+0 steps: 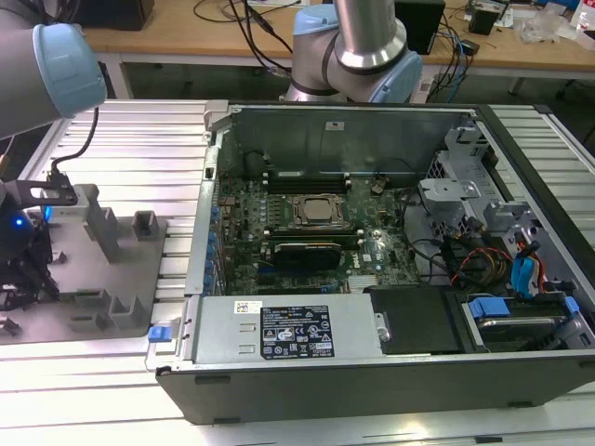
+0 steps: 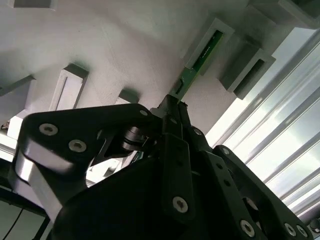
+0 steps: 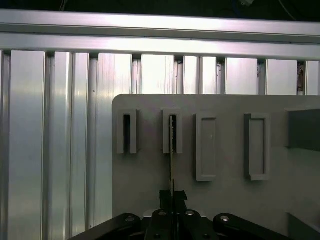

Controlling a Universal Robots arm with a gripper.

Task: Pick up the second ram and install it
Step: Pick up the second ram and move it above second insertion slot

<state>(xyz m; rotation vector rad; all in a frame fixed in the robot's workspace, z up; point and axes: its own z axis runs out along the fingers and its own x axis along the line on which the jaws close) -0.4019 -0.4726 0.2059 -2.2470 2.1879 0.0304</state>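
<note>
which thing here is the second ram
On the exterior view's left, beside the open computer case, lies a grey holder plate. On it, the second ram is the thin green board edge-on in a slotted holder, pinched by the gripper; its neighbours are plain grey.

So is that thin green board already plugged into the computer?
No: in the second wrist view the gripper is shut on the second ram, whose far end sits in a slot of the gray holder.
</note>
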